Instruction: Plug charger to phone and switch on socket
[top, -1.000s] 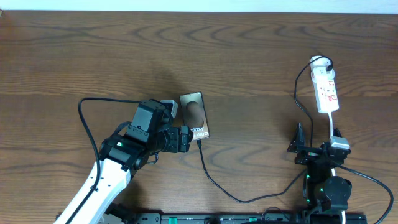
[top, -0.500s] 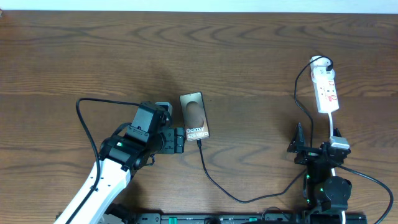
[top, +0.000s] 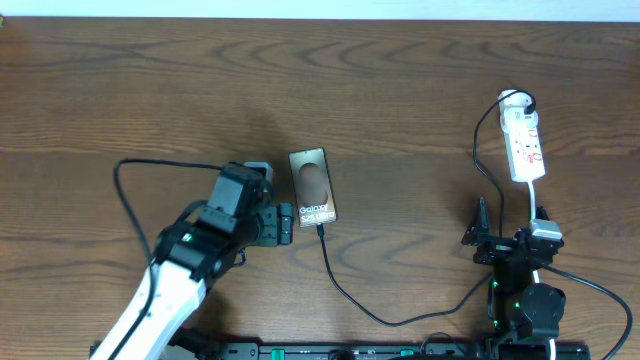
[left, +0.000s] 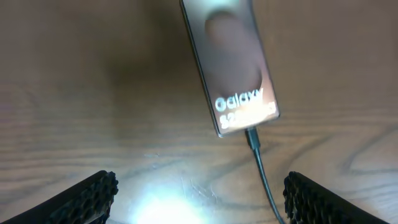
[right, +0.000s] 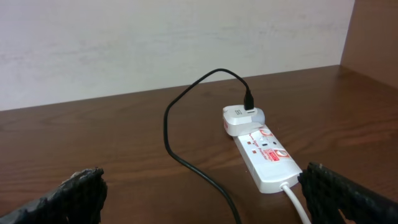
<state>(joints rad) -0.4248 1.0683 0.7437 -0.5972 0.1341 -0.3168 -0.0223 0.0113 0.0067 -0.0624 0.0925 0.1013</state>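
The phone (top: 313, 186) lies flat near the table's middle, "Galaxy" lettering at its near end; it also shows in the left wrist view (left: 231, 62). The charger cable (top: 345, 295) has its black plug tip in the phone's near end (left: 252, 137) and runs right to the white plug on the socket (top: 523, 140). The socket also shows in the right wrist view (right: 264, 155). My left gripper (top: 283, 224) is open and empty, just left of and below the phone's near end (left: 199, 199). My right gripper (top: 508, 240) is open and empty, short of the socket (right: 205, 193).
The socket's white lead (top: 534, 200) runs toward the right arm. A black robot cable (top: 140, 190) loops left of the left arm. A pale wall (right: 155, 37) stands behind the table.
My left gripper has drawn back to the left, off the phone's near end, and the cable tip stays in the phone. The right arm has not moved.
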